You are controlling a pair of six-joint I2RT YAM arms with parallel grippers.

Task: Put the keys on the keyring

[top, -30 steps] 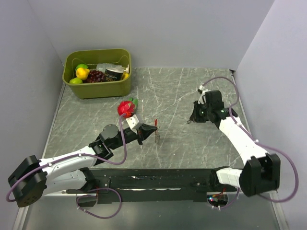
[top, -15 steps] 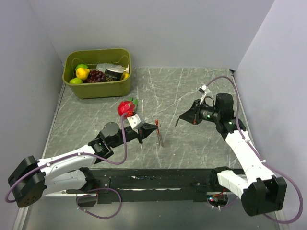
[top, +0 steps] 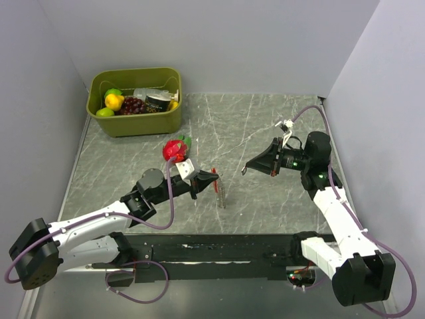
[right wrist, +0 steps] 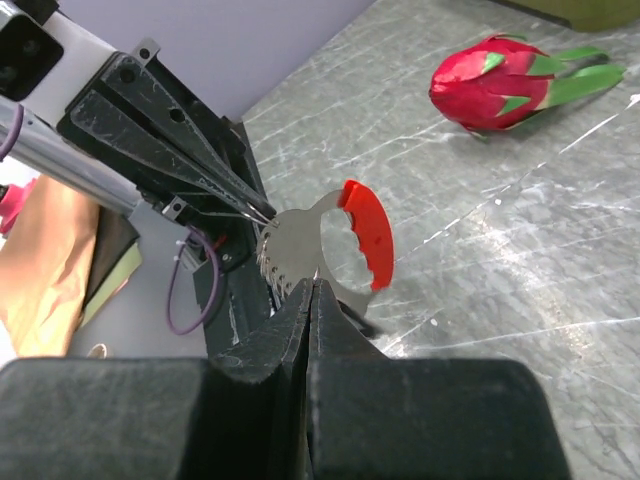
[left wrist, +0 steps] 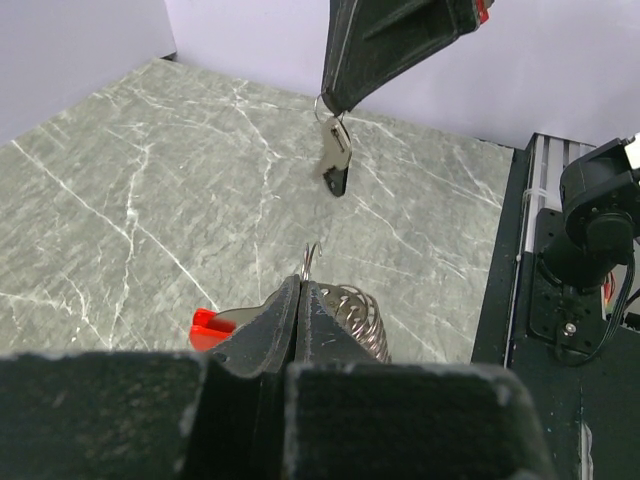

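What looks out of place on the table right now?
Only the red toy fruit: it lies loose on the table near the green bin, whose other fruit sits inside. Nothing looks spilled or damaged. The left claw grips the keyring, the right claw a key.

Keyring [left wrist: 356,312] — silvery coil, red fob — gripped; key [left wrist: 337,165] dangles nearby.

Left wrist: keyring [left wrist: 355,312] coil and red fob partly hidden behind the closed jaws of the left gripper [left wrist: 302,285]. Right gripper [left wrist: 332,100] cut off by top edge; key [left wrist: 336,160] hanging below its jaws blurred, teeth unreadable. Right wrist: loop's lower arc hidden behind own jaws. Top view: key too small to resolve.
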